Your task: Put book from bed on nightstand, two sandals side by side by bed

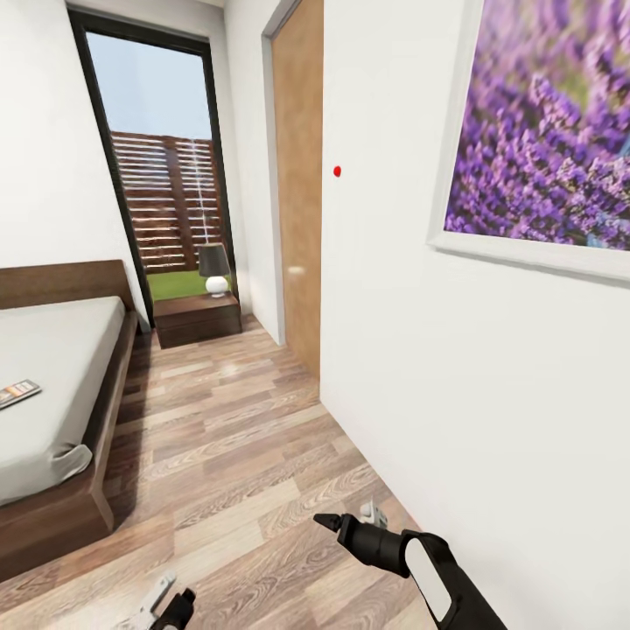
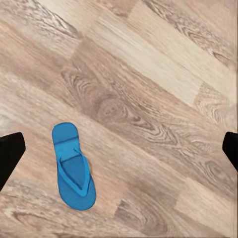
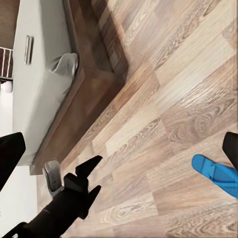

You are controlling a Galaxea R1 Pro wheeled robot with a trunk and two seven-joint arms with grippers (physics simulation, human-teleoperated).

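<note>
Left pincer (image 1: pixel 166 602) low over bare wood-plank floor (image 1: pixel 254 455), fingers spread wide, holding nothing; seen also from the right wrist (image 3: pixel 82 173). Right pincer (image 1: pixel 350 518) ahead of its black arm, also spread wide and empty, close beside the white wall (image 1: pixel 411 367).

Beneath the left pincer, flat on the planks, one blue sandal (image 2: pixel 73 173), open floor on all sides of it. Beyond the right pincer's fingers, part of a blue sandal (image 3: pixel 218 174) cut by the picture's edge.

Off to the left of both pincers, the bed (image 1: pixel 61 367), its dark frame edging a clear lane of floor. On the mattress, near its left side, the book (image 1: pixel 17 393), seen small from the right wrist (image 3: pixel 29 49).

Farther ahead, the nightstand (image 1: pixel 197 317) with a lamp (image 1: pixel 214 269), beside the glass door (image 1: pixel 162 166). Framed lavender picture (image 1: pixel 547 131) on the wall to the right.
</note>
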